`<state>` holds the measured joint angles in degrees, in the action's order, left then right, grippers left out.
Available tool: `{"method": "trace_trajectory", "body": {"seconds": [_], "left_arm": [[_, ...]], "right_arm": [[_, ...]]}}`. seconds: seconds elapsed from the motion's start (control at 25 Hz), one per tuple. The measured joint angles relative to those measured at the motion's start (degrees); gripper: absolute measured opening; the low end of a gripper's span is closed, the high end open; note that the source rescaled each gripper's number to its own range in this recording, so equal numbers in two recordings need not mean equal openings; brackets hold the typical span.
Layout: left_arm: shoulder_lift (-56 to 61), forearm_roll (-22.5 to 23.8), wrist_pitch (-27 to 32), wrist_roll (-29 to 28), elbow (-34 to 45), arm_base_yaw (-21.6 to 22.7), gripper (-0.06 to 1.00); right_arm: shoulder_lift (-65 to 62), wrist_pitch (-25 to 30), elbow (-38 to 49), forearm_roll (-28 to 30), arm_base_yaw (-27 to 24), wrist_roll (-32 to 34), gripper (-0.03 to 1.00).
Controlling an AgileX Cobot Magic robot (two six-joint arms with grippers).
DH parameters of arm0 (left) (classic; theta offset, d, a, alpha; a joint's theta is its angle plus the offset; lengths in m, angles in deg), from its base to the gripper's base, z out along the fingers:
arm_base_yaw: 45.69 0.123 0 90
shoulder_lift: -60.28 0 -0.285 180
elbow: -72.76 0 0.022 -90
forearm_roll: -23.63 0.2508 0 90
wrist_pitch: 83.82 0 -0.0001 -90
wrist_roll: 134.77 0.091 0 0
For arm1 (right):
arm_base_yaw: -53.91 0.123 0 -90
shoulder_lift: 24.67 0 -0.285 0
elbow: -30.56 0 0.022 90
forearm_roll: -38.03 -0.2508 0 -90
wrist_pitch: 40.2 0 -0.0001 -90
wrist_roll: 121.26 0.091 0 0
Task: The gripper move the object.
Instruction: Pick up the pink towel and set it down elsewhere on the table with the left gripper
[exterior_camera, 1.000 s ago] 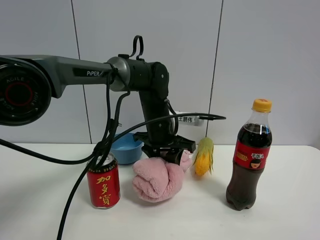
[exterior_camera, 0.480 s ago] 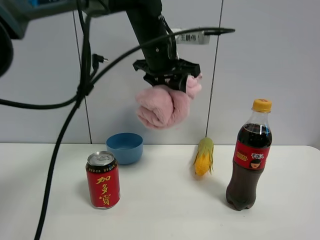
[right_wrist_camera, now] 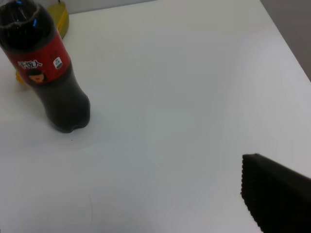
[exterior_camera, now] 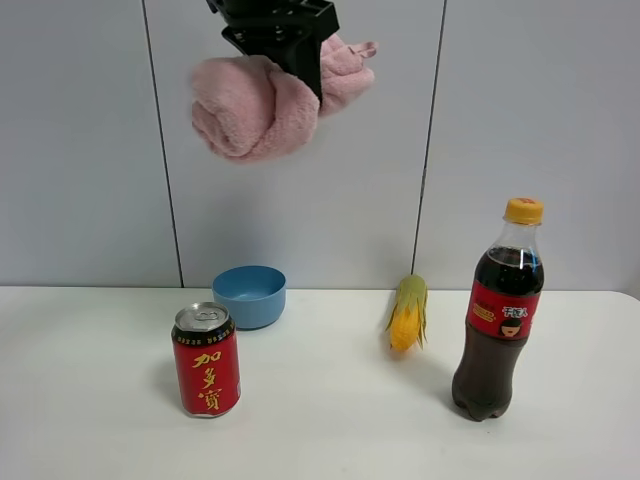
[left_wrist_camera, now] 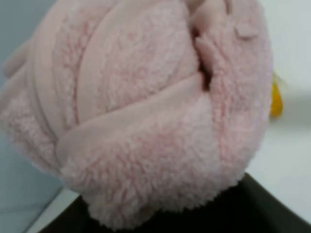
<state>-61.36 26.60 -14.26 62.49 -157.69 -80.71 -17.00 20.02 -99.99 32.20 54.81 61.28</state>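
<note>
The left claw [exterior_camera: 298, 50] hangs high up in the high view, left of centre. It pinches the pink towel [exterior_camera: 255, 105] at its waist, with the jaws pressed into the fluff. The towel is in the air, well above the white table [exterior_camera: 330, 430], in front of the grey wall and roughly over the bowl. Most of its bulk bulges to the left of the claw, and a smaller lobe sticks out to the right. In the left wrist view the towel [left_wrist_camera: 146, 111] fills nearly the whole picture.

On the table, a red can [exterior_camera: 207, 362] stands upright near left, with a blue bowl [exterior_camera: 249, 295] just behind it. The corn [exterior_camera: 407, 315] lies farther right. A cola bottle [exterior_camera: 497, 312] with a yellow cap stands upright to the right of the corn and nearer.

The right wrist view shows the bottle [right_wrist_camera: 46, 73] with the corn [right_wrist_camera: 60, 14] behind it. Only one black ribbed piece of the right claw [right_wrist_camera: 277, 201] is visible, so I cannot tell whether it is spread or pressed together.
</note>
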Motion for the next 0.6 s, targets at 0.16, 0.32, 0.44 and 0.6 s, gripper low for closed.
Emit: {"method": "trace_trajectory", "body": {"seconds": [0.16,0.32,0.44,0.6], "left_arm": [[8.54,-0.21,-0.06,1.55,14.88,0.0,0.01],[16.17,-0.6,0.17,4.06,29.98,0.0,0.01],[20.48,-1.72,0.17,9.55,39.69,-1.36,0.01],[24.07,-5.68,-0.86,17.12,50.52,-4.99,0.01]], "right_arm": [[0.0,0.0,0.0,0.0,0.0,0.0,1.0],[0.0,0.0,0.0,0.0,0.0,0.0,1.0],[0.0,0.0,0.0,0.0,0.0,0.0,1.0],[0.0,0.0,0.0,0.0,0.0,0.0,1.0]]}}
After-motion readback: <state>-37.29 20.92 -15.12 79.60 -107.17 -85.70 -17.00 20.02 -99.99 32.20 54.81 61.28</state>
